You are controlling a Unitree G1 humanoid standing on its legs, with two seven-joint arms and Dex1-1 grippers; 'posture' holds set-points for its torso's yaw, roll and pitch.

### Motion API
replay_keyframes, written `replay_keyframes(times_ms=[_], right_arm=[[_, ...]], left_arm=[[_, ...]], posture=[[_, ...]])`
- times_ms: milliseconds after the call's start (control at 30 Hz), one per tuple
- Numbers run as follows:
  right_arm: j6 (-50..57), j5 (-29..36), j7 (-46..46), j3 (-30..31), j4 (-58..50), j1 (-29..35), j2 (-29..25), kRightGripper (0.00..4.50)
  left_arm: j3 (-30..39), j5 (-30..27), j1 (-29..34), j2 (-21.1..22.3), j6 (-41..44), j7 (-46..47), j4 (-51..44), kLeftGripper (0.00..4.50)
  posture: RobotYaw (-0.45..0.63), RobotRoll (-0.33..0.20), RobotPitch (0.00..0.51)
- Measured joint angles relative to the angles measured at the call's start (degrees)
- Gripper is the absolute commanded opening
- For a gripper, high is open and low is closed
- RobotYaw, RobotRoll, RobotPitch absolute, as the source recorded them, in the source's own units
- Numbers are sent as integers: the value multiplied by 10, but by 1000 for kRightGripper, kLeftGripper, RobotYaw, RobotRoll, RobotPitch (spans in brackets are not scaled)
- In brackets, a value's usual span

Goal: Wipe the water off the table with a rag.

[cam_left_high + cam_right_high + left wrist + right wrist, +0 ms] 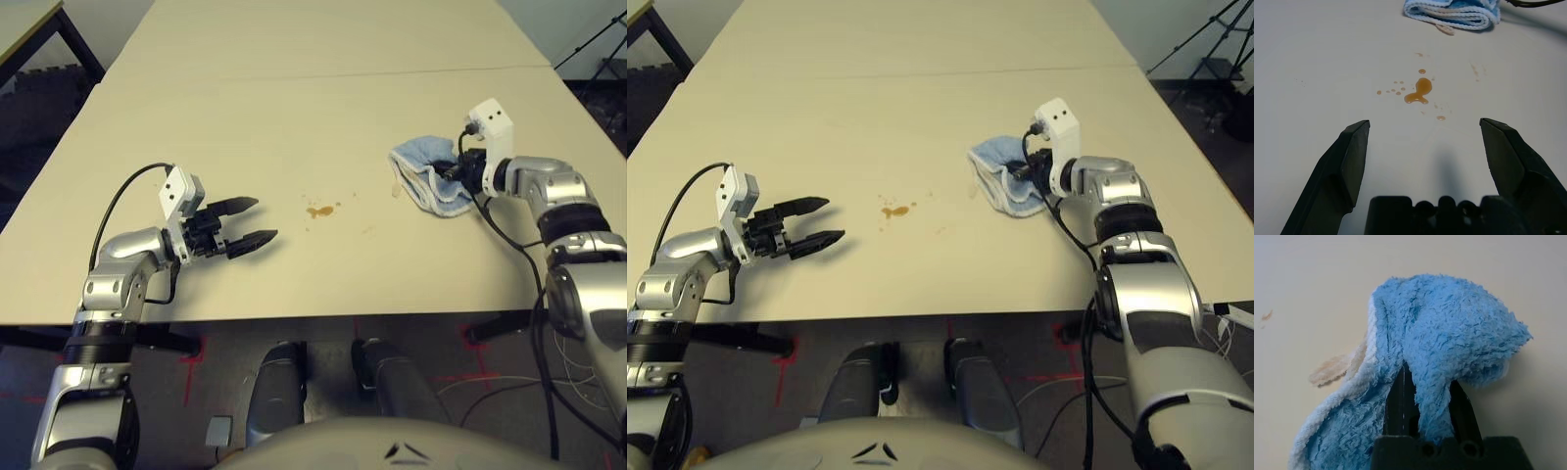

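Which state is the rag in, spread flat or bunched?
Bunched: the rag humps up between the right gripper's fingers, edges folded over.

Readable text on the desk (294,127): none
Labels or brands on the blue rag (1449,328): none legible
Numbers or signs on the white wrist camera housings (490,125): none legible
Lettering on either silver forearm (1156,294): none legible
Words or digits on the floor (235,343), by the red marks (188,377): none legible
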Motion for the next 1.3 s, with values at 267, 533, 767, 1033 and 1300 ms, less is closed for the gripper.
replay_keyframes(times_ms=[267, 533, 767, 1033, 1300], right_arm=[[155, 63, -26, -10, -236, 105, 24, 30], [189, 75, -66, 23, -318, 145, 103, 30], [172, 65, -92, 60, -333, 148, 173, 30], [116, 34, -99, 105, -252, 99, 256, 30], [77, 15, -79, 141, -176, 52, 306, 30]], left_arm=[[23, -11, 27, 25, 5, -8, -5, 4500], [32, -12, 31, 40, 5, -10, -6, 4500], [49, -18, 54, 45, 7, -7, -27, 4500], [63, -28, 97, 39, 19, 17, -67, 4500], [75, -29, 115, 40, 21, 26, -71, 4500]], posture=[[-89, 0, 162], [-63, 0, 170], [-40, 0, 174], [-17, 0, 177], [7, 0, 185]])
